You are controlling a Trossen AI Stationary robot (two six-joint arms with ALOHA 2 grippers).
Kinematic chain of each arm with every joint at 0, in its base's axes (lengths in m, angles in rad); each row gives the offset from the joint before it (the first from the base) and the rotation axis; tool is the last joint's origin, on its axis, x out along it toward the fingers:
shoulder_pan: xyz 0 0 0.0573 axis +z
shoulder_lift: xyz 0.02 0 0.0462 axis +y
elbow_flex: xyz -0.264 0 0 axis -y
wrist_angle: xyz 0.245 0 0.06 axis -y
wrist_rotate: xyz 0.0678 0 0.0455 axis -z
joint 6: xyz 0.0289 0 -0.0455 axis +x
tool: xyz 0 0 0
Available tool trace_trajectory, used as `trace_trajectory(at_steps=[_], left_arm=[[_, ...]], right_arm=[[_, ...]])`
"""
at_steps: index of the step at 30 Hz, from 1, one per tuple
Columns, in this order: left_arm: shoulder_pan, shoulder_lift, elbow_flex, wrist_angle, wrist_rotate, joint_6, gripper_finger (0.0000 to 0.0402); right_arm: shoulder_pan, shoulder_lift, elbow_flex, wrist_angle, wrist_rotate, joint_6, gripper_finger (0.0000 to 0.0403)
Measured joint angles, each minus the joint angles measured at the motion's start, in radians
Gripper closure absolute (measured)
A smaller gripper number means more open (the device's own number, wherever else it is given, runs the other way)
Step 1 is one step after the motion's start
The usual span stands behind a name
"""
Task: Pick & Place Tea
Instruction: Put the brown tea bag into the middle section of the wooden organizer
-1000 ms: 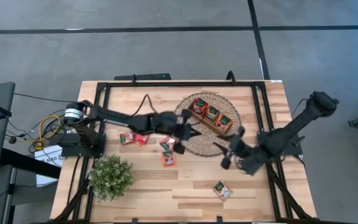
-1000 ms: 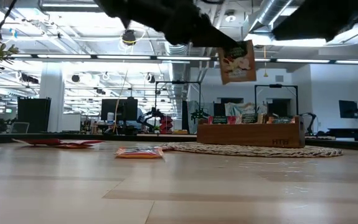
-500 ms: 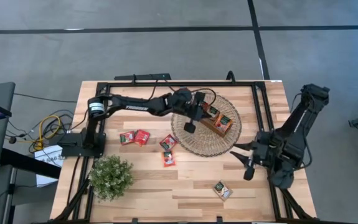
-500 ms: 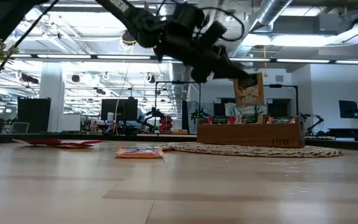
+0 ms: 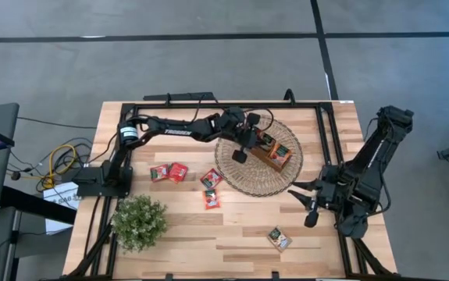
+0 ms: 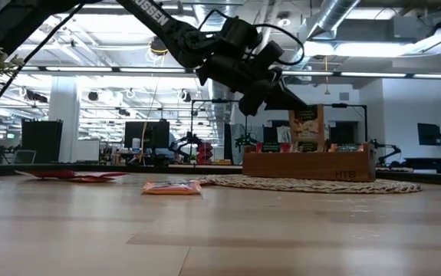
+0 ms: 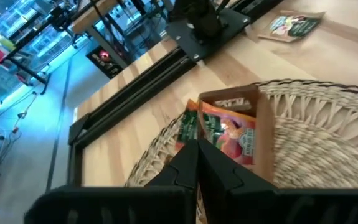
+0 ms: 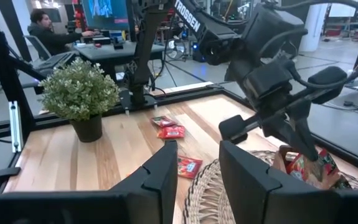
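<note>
Lowering the held sachet straight into the wooden tray is the step in hand, and doing it well, as I judge it, means keeping the packet upright and square to the tray's walls, easing it into its slot among the packets already filed there, and letting go only once its bottom edge is seated. Going left to right with the tray as landmark: 1 potted plant stands far left of the tray, near the table's front edge; 2 red sachets lie side by side well left of it; 2 more sachets, 1 mixed red-and-green and 1 orange, lie just left of the round woven mat that the tray stands on. The left gripper hangs right over the tray, its fingers pinched fully together on the top edge of the sachet, whose lower edge is level with the tray's rim. The tray holds at least 3 packets seen from above; the exact count is hidden by the arm. 1 green-and-white sachet lies well in front of the tray on bare wood. The right gripper waits to the right of the tray and nearer the front edge, off the mat, fingers partly apart and holding nothing. So 5 sachets lie loose and 1 is held.
</note>
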Motion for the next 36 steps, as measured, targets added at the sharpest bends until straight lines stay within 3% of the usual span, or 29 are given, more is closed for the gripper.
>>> trace_trajectory(at_steps=[10, 12, 18, 22, 28, 32, 36], left_arm=[[0.022, 0.000, 0.000, 0.003, 0.009, 0.090, 0.0401], [0.038, 0.000, 0.008, 0.014, 0.013, 0.027, 0.0401], [0.113, 0.011, 0.116, -0.068, 0.253, -0.141, 0.0401], [0.139, 0.026, 0.136, -0.083, 0.344, -0.182, 0.0401], [0.139, 0.030, 0.135, -0.087, 0.351, -0.140, 0.0401], [0.155, 0.073, 0.136, -0.069, 0.301, -0.112, 0.0401], [0.185, 0.140, 0.163, -0.063, 0.370, -0.165, 0.0401]], right_arm=[[0.000, 0.000, 0.000, 0.000, 0.000, -0.001, 0.0294], [0.000, 0.000, 0.000, 0.000, 0.000, -0.001, 0.0294], [0.000, 0.000, 0.000, 0.000, 0.000, -0.003, 0.0295], [0.000, 0.000, 0.000, -0.001, -0.002, -0.003, 0.0295], [0.000, 0.000, 0.000, 0.000, -0.005, -0.003, 0.0295], [0.000, 0.000, 0.000, 0.001, -0.006, -0.003, 0.0295], [0.000, 0.000, 0.000, 0.001, -0.008, -0.003, 0.0295]])
